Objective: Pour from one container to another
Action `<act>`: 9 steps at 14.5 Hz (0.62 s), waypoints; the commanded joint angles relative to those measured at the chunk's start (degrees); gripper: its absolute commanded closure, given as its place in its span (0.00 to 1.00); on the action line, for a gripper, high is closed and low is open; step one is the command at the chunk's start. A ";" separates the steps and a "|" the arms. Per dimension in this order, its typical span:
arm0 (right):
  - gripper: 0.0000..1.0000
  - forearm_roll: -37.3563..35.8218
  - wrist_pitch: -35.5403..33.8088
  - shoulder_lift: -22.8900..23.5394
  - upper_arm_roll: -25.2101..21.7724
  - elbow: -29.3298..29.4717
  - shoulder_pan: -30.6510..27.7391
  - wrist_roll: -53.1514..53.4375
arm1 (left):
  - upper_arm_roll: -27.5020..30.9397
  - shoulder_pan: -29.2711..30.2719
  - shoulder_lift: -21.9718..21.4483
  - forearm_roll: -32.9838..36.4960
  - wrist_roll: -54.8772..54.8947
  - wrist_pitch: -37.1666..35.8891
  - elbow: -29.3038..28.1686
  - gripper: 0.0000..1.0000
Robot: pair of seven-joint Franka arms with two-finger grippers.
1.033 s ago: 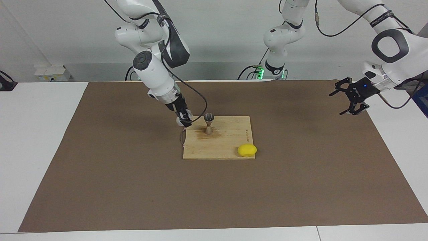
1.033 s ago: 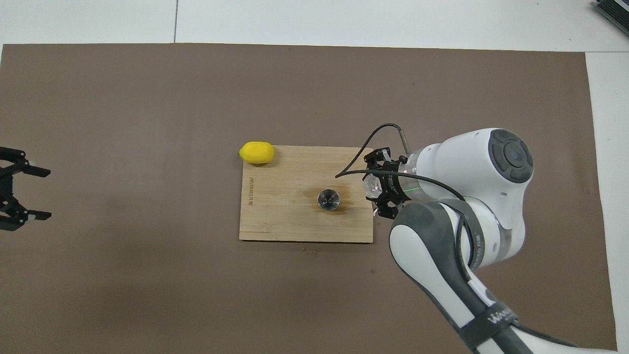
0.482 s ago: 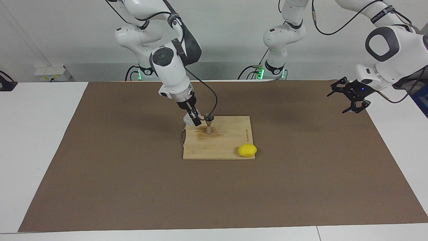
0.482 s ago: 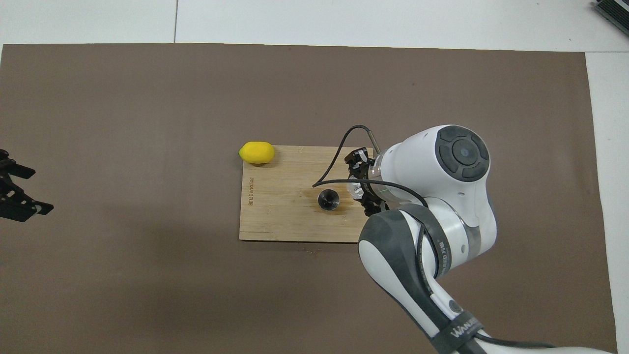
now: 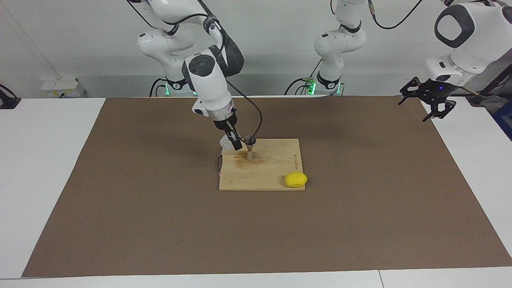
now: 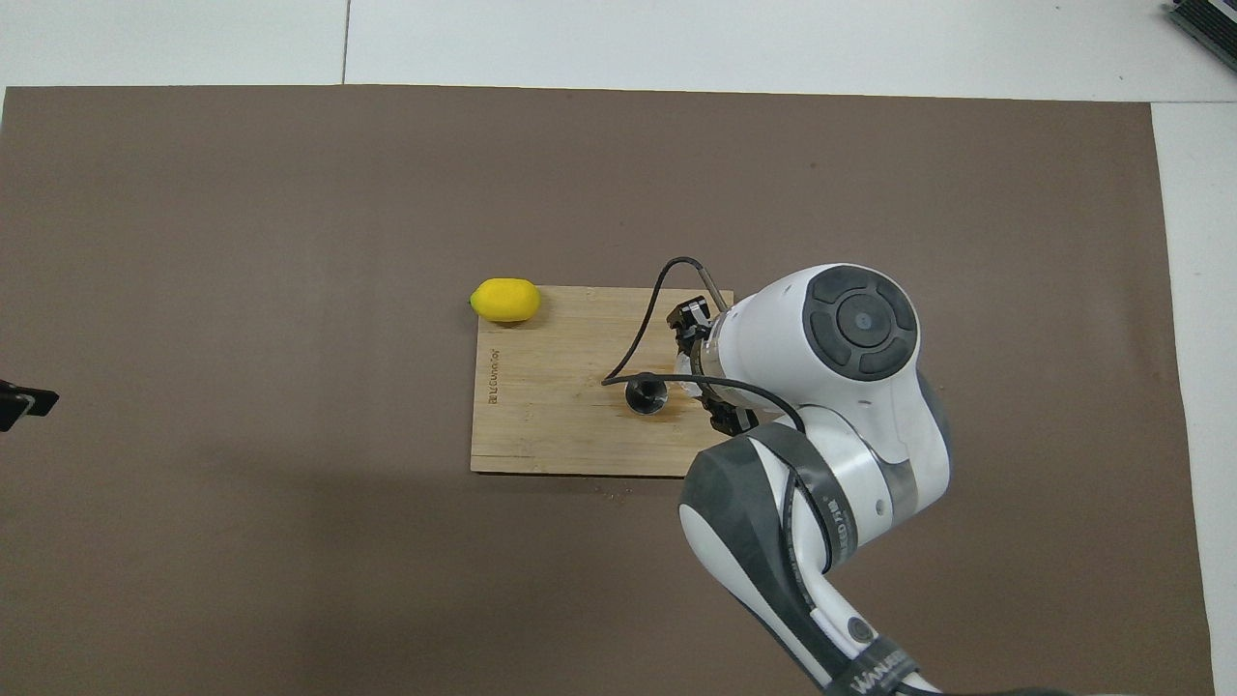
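A brown mat is covering nearly all of the white table, leaving wide open room on every side of the wooden board lying near its middle. The right gripper is clamping the tilted clear cup over the board's corner at the right arm's end, just beside the upright jigger. The left gripper is hanging wide open over the mat's edge at the left arm's end. A lemon is sitting at another board corner. Printing along the board's edge is staying unreadable
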 commanded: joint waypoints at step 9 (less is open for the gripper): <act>1.00 -10.03 -0.63 0.55 -0.01 1.29 3.73 2.55 | -2.38 -5.25 -0.67 1.35 -30.16 -1.69 3.45 0.00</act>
